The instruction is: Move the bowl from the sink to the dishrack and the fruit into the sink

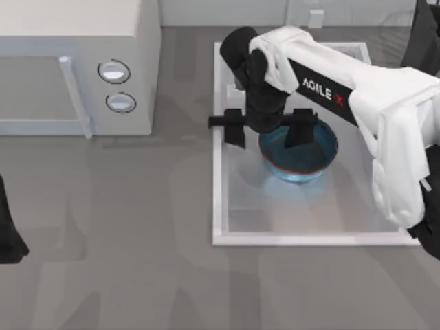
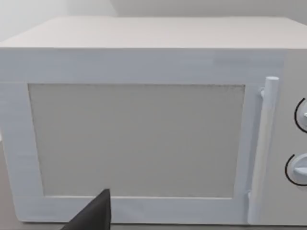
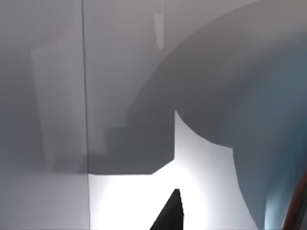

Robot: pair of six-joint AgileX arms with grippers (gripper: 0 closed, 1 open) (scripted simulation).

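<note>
The blue bowl (image 1: 302,157) with its reddish-brown rim sits in the far half of the white sink (image 1: 218,179). My right gripper (image 1: 268,130) hangs open over the bowl's left rim. One black finger is above the bowl's inside and the other is left of the bowl, near the sink's left wall. The right wrist view shows the bowl's blue outer wall (image 3: 271,120), the sink's white floor (image 3: 48,96) and one dark fingertip (image 3: 170,215). The fruit and the dishrack are out of view. My left arm (image 1: 8,237) is parked at the table's left edge.
A white microwave (image 1: 75,75) with two round knobs stands at the back left, and the left wrist view faces its door (image 2: 139,139). A white faucet (image 1: 316,17) rises behind the sink. A black bulky object (image 1: 427,34) is at the far right. Grey tabletop (image 1: 124,240) lies left of the sink.
</note>
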